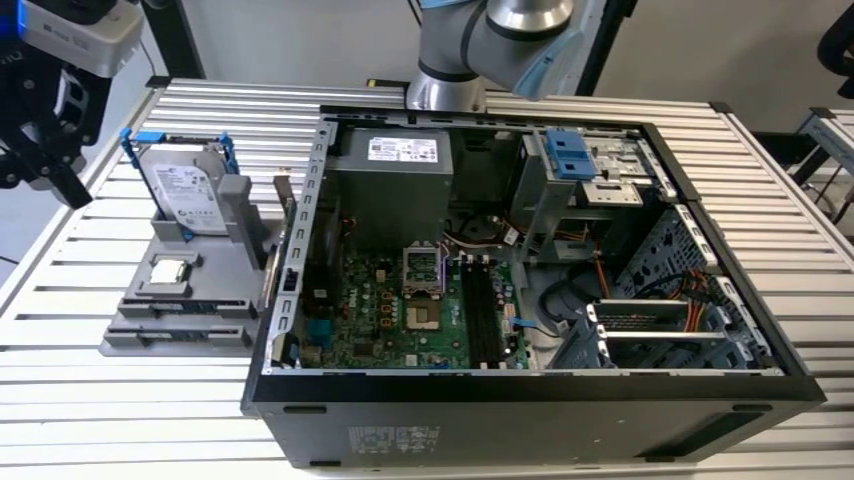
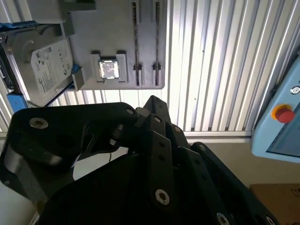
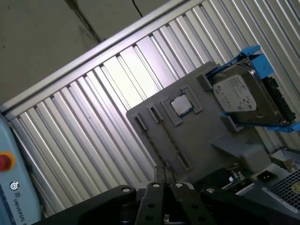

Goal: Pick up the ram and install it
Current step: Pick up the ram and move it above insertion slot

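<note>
— Where is the dark, slim ram stick [image 1: 182,307]?
— Edge-up in a slot of the grey plastic holder [image 1: 147,346] on the slatted metal table [image 1: 80,400].
— And the black end effector [image 1: 47,168]?
— Hanging nearby; it's closed.

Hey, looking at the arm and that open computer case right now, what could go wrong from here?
The gripper hangs apart from the gray holder, where the hard drive stands upright and the processor chip lies close to the narrow slots; a descent there might knock either. The motherboard's long black slots sit deep in the case, near cables, so a snag seems possible.
</note>
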Motion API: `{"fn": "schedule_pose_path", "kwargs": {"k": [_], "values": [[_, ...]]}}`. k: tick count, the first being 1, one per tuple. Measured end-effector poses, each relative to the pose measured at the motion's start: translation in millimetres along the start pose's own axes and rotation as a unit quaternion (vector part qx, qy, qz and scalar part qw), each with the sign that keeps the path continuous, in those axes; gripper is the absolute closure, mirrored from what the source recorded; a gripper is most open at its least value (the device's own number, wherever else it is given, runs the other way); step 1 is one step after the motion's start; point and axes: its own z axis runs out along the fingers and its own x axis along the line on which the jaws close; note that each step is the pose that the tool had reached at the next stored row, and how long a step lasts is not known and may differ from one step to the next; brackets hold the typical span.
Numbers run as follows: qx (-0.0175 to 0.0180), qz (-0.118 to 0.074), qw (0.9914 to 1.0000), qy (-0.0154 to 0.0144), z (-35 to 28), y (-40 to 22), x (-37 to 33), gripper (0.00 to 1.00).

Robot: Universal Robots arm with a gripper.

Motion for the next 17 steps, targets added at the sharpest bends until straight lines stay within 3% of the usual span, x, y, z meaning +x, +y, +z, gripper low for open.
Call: {"fn": "schedule_pose_path", "kwargs": {"k": [4,12,17], "values": [[0.0004,-0.003,1.0,-0.0009,0.0,-0.4,-2.3,1.0],[0.0058,-0.007,0.99995,-0.0046,0.7,4.7,-12.0,1.0],[0.005,-0.031,0.99951,-0.004,1.0,4.8,-12.3,1.0]]}}
